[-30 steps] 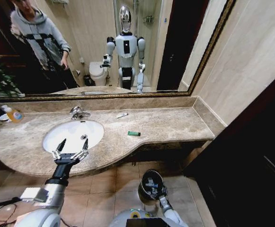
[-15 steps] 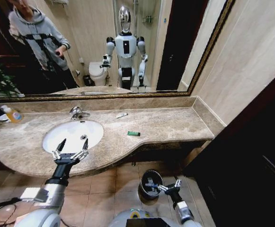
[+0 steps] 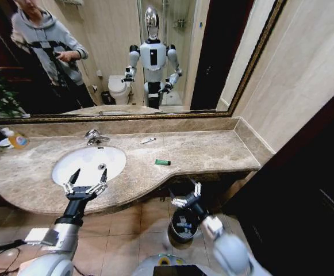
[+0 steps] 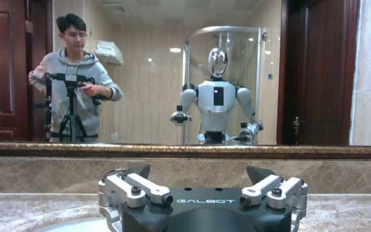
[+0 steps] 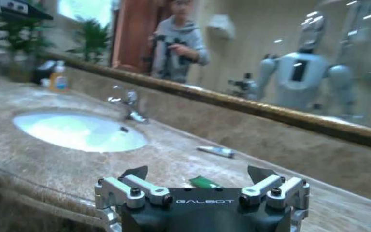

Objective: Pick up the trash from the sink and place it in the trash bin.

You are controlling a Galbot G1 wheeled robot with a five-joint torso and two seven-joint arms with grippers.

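Now the right gripper (image 3: 187, 196), fingers spread and empty, has been raised from the black trash bin (image 3: 175, 229) to the counter edge. The green packet (image 3: 162, 162) lies at its eleven o'clock, the white tube (image 3: 148, 140) beyond. The left gripper (image 3: 85, 183), also spread, hovers over the sink (image 3: 69, 164).

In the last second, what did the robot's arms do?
The right pincer rose from down inside the trash bin to well above it, near the counter's edge, open and empty. The left pincer stayed open at the sink's front edge. The green packet and the white tube did not move on the counter.
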